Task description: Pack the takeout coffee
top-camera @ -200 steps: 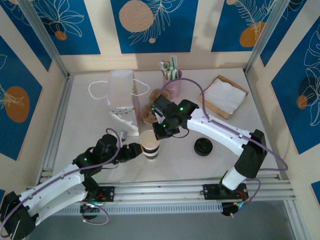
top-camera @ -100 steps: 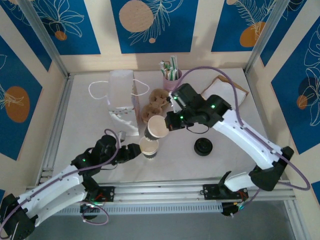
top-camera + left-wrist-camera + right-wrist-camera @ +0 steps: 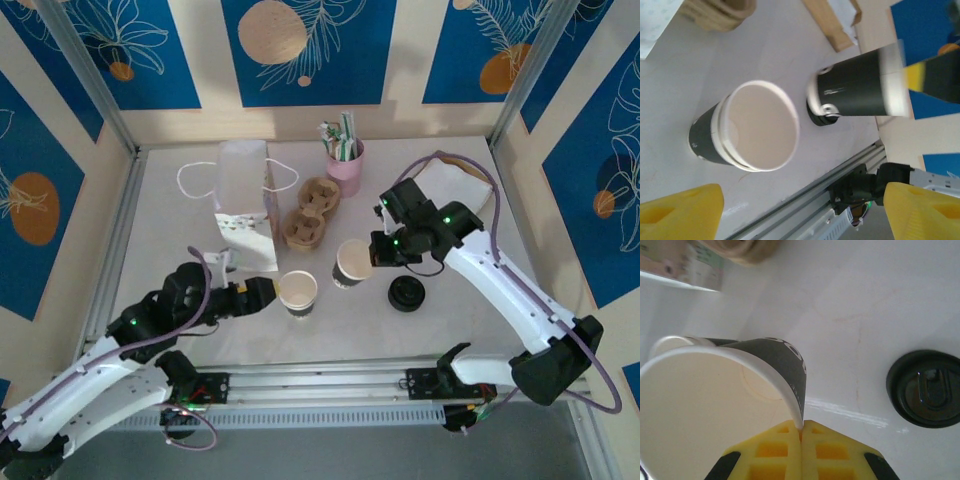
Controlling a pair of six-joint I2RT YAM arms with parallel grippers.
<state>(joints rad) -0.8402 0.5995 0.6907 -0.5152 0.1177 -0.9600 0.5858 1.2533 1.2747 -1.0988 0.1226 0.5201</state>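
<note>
The takeout coffee, a lidded cup, is out of view. A lidless paper cup [image 3: 298,293] with a dark sleeve stands on the table, cream inside [image 3: 757,125]. My left gripper [image 3: 262,293] is open just left of it, its yellow fingers [image 3: 680,212] apart and touching nothing. My right gripper [image 3: 373,252] is shut on the rim of a second lidless sleeved cup [image 3: 352,262], pinching the wall [image 3: 775,365] between its pads. That cup [image 3: 855,87] hangs to the right of the first, clear of the table. A black lid [image 3: 407,294] lies loose on the table [image 3: 925,387].
A brown pulp carrier [image 3: 310,212] lies behind the cups, beside a white paper bag [image 3: 245,200] with handles. A pink cup of straws [image 3: 345,160] stands at the back. A tray of napkins [image 3: 450,190] is at the back right. Aluminium rails [image 3: 330,378] run along the near edge.
My right gripper lifted the upper cup out of the lower one and carried it right. My left gripper let go of the lower cup, opened and rose.
</note>
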